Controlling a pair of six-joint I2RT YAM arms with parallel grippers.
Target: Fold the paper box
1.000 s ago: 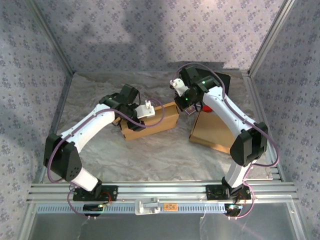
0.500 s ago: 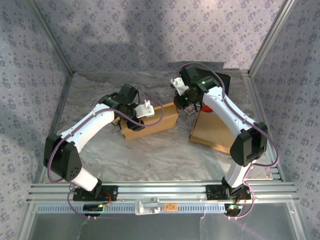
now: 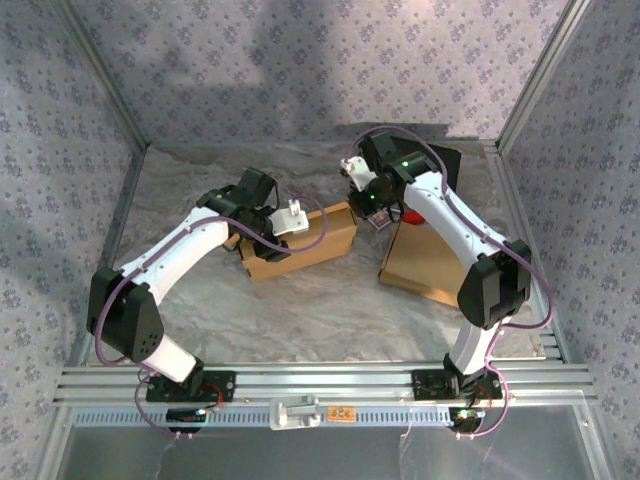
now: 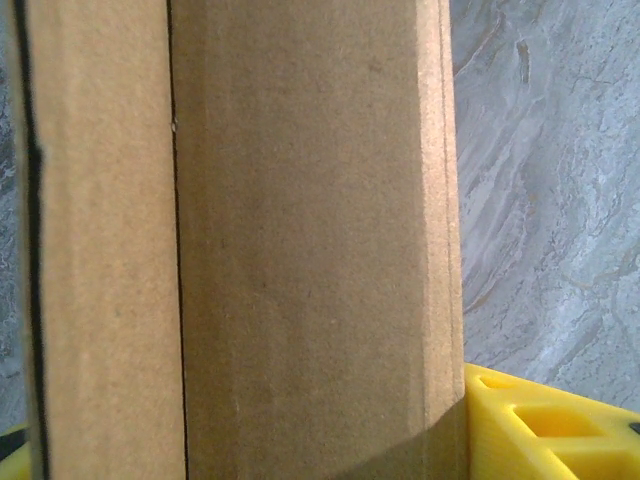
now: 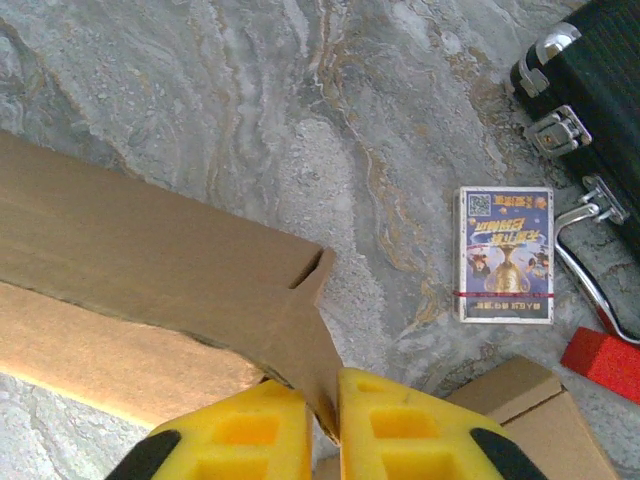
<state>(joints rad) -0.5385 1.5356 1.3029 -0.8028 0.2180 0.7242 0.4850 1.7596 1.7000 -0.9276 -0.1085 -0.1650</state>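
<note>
Box: your brown cardboard box lies on its side near the middle of the table, between the two arms, with its long side running from lower left to upper right in the overhead view.
Left gripper: your left gripper sits over the box's upper face, towards its left half. In the left wrist view the cardboard spans the whole gap between the yellow fingers, and the right-hand finger presses against the board's edge. You are holding the box across a wide span.
Right gripper: your right gripper is at the box's right end. Its two yellow fingers are almost together, with a thin end flap pinched between them.
Flap: it rises from the corner of the box's open end, where the board shows a notch, and runs straight down into the pinch.
Beside the right end: a small printed pack of cards lies flat on the table just beyond the flap, apart from the box. A black case with metal latches lies farther out, and a red block sits near it.
Other cardboard: a second brown piece lies under your right arm, close to the box's right end. You can tell from the overhead view that the two do not touch.
</note>
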